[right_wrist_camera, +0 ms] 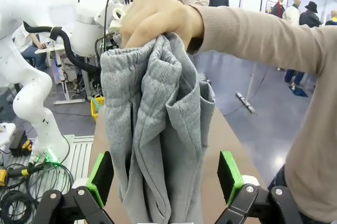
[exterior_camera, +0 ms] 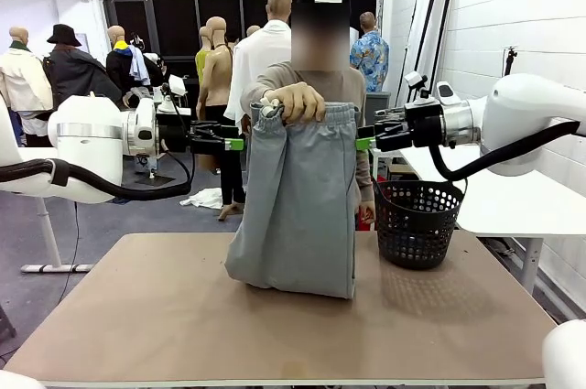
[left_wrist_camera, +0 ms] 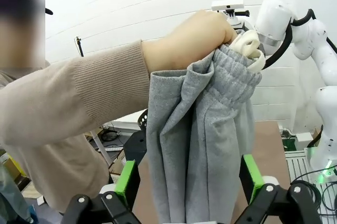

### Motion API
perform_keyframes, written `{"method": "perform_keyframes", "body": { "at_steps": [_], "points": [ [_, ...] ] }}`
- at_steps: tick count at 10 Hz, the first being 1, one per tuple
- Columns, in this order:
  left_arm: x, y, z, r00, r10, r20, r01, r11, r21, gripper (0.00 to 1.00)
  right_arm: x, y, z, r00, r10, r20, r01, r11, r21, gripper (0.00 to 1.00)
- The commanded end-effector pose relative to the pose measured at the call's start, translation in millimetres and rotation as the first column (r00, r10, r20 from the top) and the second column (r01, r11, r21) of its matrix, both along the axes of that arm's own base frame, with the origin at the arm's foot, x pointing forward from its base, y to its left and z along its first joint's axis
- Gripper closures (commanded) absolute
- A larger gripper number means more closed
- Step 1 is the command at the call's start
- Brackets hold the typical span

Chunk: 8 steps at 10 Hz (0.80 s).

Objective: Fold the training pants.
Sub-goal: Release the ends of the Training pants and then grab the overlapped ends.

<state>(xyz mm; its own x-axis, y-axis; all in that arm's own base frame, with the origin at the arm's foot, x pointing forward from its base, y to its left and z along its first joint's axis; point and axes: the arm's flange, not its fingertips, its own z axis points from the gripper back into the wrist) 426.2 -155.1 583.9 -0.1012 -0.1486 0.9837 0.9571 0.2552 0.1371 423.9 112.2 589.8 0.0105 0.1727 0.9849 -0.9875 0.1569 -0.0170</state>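
Observation:
A person across the table holds the training pants (exterior_camera: pixel 295 197) up by the waistband in one hand (exterior_camera: pixel 298 101). They are light grey, bunched at the top, and their lower end rests on the table (exterior_camera: pixel 137 316). My left gripper (exterior_camera: pixel 238 143) is open at the pants' left edge, just below the waistband. My right gripper (exterior_camera: pixel 363 143) is open at their right edge at the same height. In the left wrist view the pants (left_wrist_camera: pixel 200 145) hang between the green pads (left_wrist_camera: pixel 126 179) of the left gripper (left_wrist_camera: pixel 189 179). In the right wrist view the pants (right_wrist_camera: pixel 158 129) hang between the fingers of the right gripper (right_wrist_camera: pixel 165 175).
A black mesh basket (exterior_camera: pixel 417 224) stands on the table to the right of the pants, below my right arm. A white table (exterior_camera: pixel 494 197) lies behind it on the right. The person's sleeved arm (right_wrist_camera: pixel 253 34) reaches over the pants.

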Motion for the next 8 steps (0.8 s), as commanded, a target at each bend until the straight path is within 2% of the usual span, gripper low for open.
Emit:
{"method": "perform_keyframes", "body": {
  "at_steps": [1,4,8],
  "points": [
    [-3,-3,-3,1.000,-0.015,0.004,0.015,0.999,-0.033,0.00,-2,12,-5,1.000,0.011,0.011,-0.012,0.999,0.052,0.00],
    [5,-8,-6,1.000,-0.010,0.009,0.011,0.999,-0.040,0.00,-5,16,-8,1.000,0.021,0.007,-0.021,0.998,0.067,0.00],
    [15,-25,1,0.998,-0.062,0.017,0.062,0.998,-0.026,0.00,-2,20,-14,1.000,0.030,-0.011,-0.029,0.997,0.071,0.00]
  ]
}}
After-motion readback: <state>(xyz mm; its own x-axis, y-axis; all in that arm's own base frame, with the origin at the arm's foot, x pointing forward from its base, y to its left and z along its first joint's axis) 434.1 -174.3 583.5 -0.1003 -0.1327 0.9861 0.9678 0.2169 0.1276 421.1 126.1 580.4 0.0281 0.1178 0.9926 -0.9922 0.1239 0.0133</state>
